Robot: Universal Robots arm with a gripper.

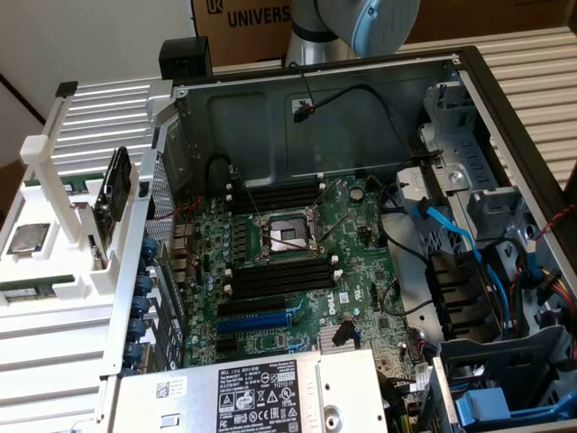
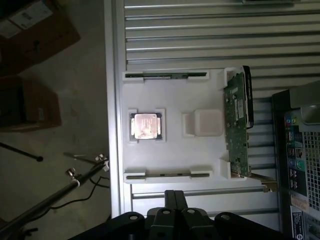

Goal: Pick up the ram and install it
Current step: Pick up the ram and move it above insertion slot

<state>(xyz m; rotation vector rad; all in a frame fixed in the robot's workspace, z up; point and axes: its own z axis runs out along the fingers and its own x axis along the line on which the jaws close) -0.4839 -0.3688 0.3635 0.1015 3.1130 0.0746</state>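
Observation:
Two ram sticks, thin dark-green strips, sit edge-up in slots of the white tray (image 2: 170, 150): one ram (image 2: 165, 76) along one side, the other ram (image 2: 165, 175) along the side nearer my gripper (image 2: 175, 194). The gripper hangs high above the tray with its dark fingers (image 2: 169, 200) pressed together and nothing held. In the exterior view the same sticks appear as green strips, one ram (image 1: 56, 184) and the other ram (image 1: 27, 291), on the tray (image 1: 54, 262) at the exterior view's left. My arm (image 1: 361, 27) is at the top, behind the case.
The open computer case (image 1: 361, 117) holds the motherboard (image 1: 361, 225) with black memory slots (image 1: 279, 275) and a blue expansion slot (image 1: 257, 320). The tray also carries a processor (image 2: 146, 125), a white block (image 2: 207, 122) and an upright expansion card (image 2: 237, 125). Cables (image 1: 451, 234) crowd the case's right.

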